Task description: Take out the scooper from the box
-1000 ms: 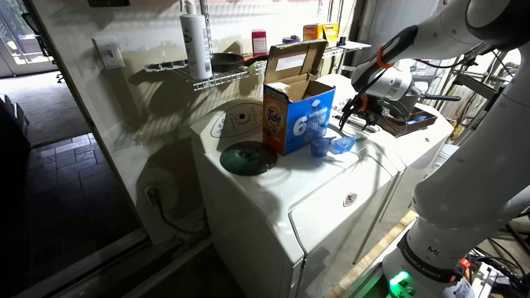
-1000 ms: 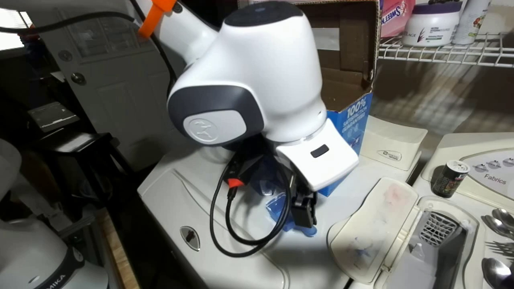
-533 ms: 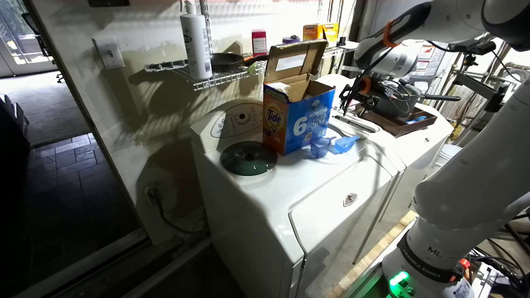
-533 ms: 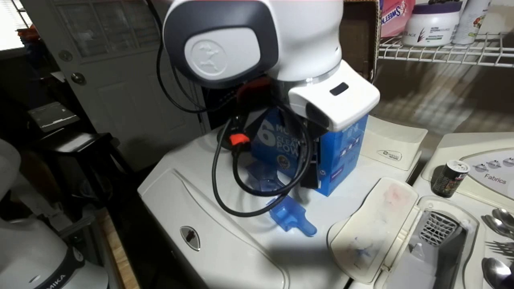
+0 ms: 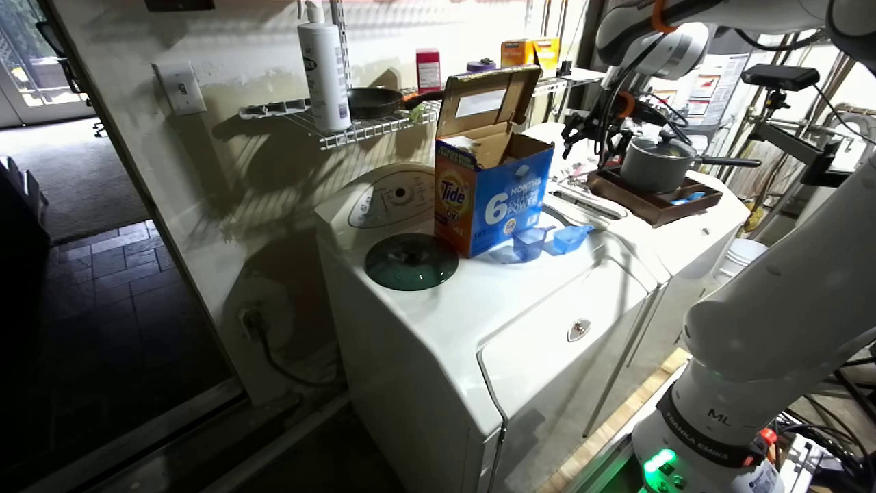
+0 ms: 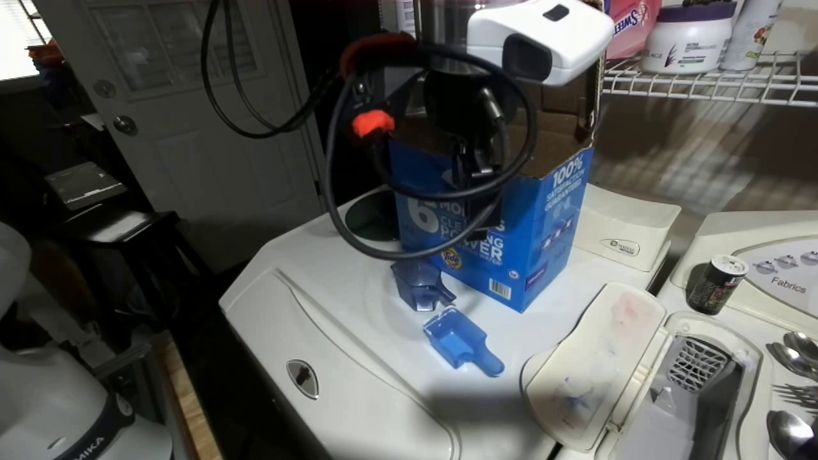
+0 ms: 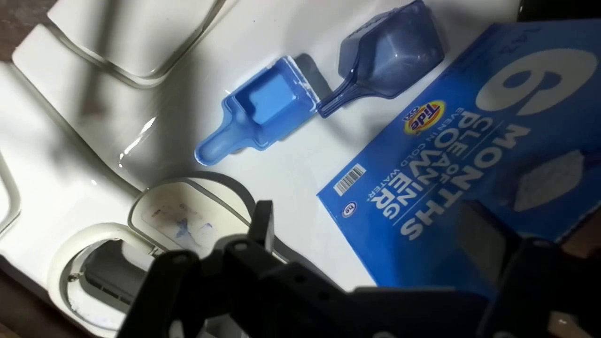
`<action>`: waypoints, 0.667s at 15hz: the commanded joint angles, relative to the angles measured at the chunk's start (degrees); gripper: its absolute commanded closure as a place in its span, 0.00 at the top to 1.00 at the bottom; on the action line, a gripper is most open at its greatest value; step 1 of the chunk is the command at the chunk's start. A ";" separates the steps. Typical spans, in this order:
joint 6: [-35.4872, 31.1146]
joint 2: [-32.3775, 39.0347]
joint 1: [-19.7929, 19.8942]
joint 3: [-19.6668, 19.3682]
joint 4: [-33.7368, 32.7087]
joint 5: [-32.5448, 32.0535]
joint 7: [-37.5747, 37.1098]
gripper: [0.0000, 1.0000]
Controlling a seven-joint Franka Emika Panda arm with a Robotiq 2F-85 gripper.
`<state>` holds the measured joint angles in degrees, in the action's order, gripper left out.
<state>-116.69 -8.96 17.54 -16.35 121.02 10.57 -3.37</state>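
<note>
The blue box (image 5: pixel 513 198) with white lettering stands open on the white washer, brown flap up; it also shows in an exterior view (image 6: pixel 555 236) and the wrist view (image 7: pixel 352 225). A dark blue scooper (image 5: pixel 528 244) and a lighter blue scooper (image 5: pixel 569 239) lie outside, in front of the box. Both also show in the wrist view, the dark one (image 7: pixel 399 51) beside the box, the lighter one (image 7: pixel 270 98) with its handle toward the gripper. My gripper (image 7: pixel 373 230) is open and empty, raised beside the box. It also shows in an exterior view (image 5: pixel 587 152). The box's depths are hidden.
A dark green round lid (image 5: pixel 410 261) lies left of the box. An open dispenser flap (image 6: pixel 594 370) and a small can (image 6: pixel 717 284) are on the machines. A brown tray (image 5: pixel 657 212) holds a grey pot (image 5: pixel 653 164). A wire shelf (image 6: pixel 709 86) runs behind.
My arm has risen from low over the scoopers to higher beside the box's front. The scoopers and box have stayed in place; both scoopers are now uncovered in both exterior views.
</note>
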 commanded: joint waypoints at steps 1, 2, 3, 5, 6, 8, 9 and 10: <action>4.39 -0.29 -1.16 0.38 -2.89 -3.61 3.35 1.00; 4.77 -0.34 -1.43 0.58 -3.43 -4.69 3.82 1.00; 5.12 -0.33 -1.63 0.68 -3.65 -5.23 4.50 1.00; 5.87 -0.47 -2.10 0.99 -4.34 -6.47 5.51 1.00; 6.28 -0.56 -2.24 1.16 -4.51 -7.12 5.75 1.00; 4.38 -0.15 -2.18 0.82 -3.65 -5.94 5.09 1.00; 4.60 -0.17 -2.33 0.92 -3.84 -6.29 5.39 1.00; 4.73 -0.17 -2.38 0.99 -3.95 -6.43 5.52 1.00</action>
<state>-112.10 -9.19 15.45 -15.06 117.23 4.17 2.15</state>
